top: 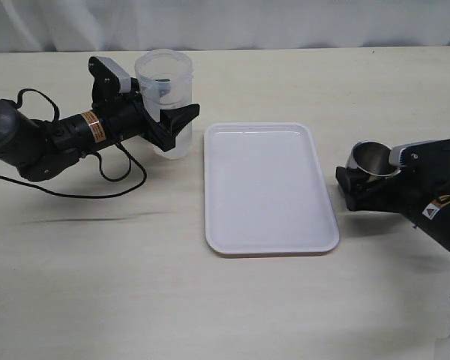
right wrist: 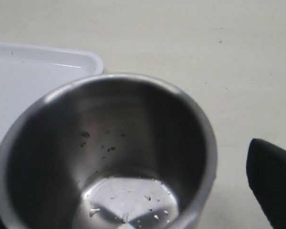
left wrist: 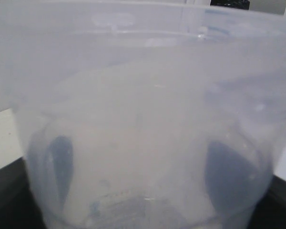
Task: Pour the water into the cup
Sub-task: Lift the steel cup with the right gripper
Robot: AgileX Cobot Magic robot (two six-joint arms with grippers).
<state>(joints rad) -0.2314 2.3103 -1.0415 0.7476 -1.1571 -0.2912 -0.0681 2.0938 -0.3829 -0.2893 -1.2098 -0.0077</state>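
My left gripper [top: 176,101] is shut on the translucent plastic beaker [top: 165,90], holding it left of the tray. In the left wrist view the beaker [left wrist: 143,95] fills the picture, and both dark fingers [left wrist: 62,167] show through its wall. The water is hard to make out, only a faint glint near the beaker's base [left wrist: 145,210]. The steel cup [top: 367,159] stands right of the tray between the jaws of my right gripper [top: 371,171], which is open. Bare table shows between the cup [right wrist: 109,157] and one finger [right wrist: 274,186]. A few droplets cling inside the cup.
A white rectangular tray [top: 270,187] lies flat between the two arms, and its corner [right wrist: 43,67] shows just beyond the cup. The left arm's black cable [top: 112,176] loops above the table. A pale curtain runs behind the table's far edge.
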